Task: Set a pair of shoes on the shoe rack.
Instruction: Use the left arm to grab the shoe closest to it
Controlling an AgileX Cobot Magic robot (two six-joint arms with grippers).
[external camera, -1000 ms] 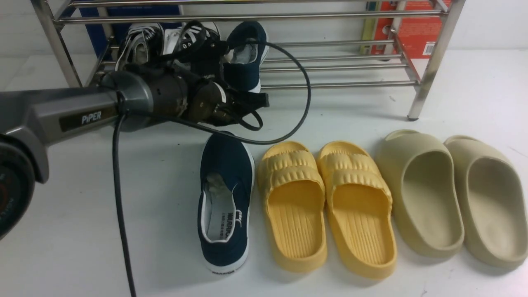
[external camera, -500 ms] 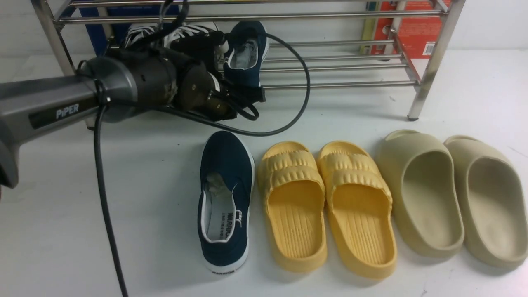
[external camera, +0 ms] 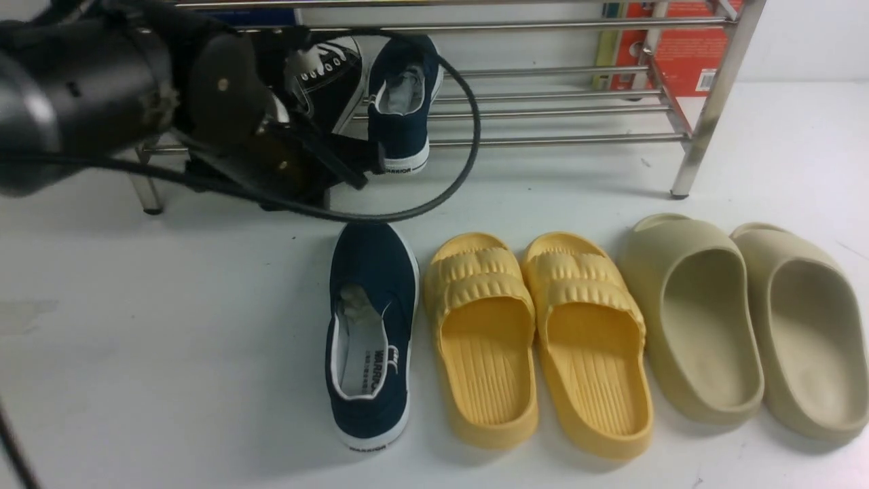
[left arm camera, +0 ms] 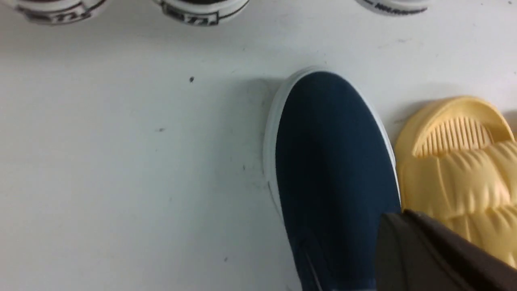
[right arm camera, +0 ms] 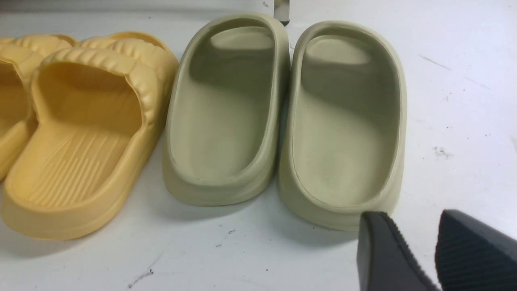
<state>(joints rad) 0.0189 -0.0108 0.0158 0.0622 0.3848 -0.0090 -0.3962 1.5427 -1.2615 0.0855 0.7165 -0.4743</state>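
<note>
Lying on the white desk, the near navy shoe has its long axis running near to far. Its toe points far, toward the shoe rack, and its heel is nearest the camera. The opening faces up, showing white lining. The far navy shoe sits on the rack's lower shelf of bars, lined up the same way: toe far, heel near, at the shelf's front edge. It stands just right of a pair of black lace-up sneakers on the same shelf.

The left claw hangs above the desk between the two navy shoes, just left of the far shoe's heel. Its fingers are pressed together and hold nothing; whether it touches that heel cannot be told. From the left wrist camera, one dark finger shows over the near shoe's middle.

The right claw hovers at the near right of the desk, fingers slightly parted and empty, close to the beige slippers. Yellow slippers lie between those and the near navy shoe.
</note>
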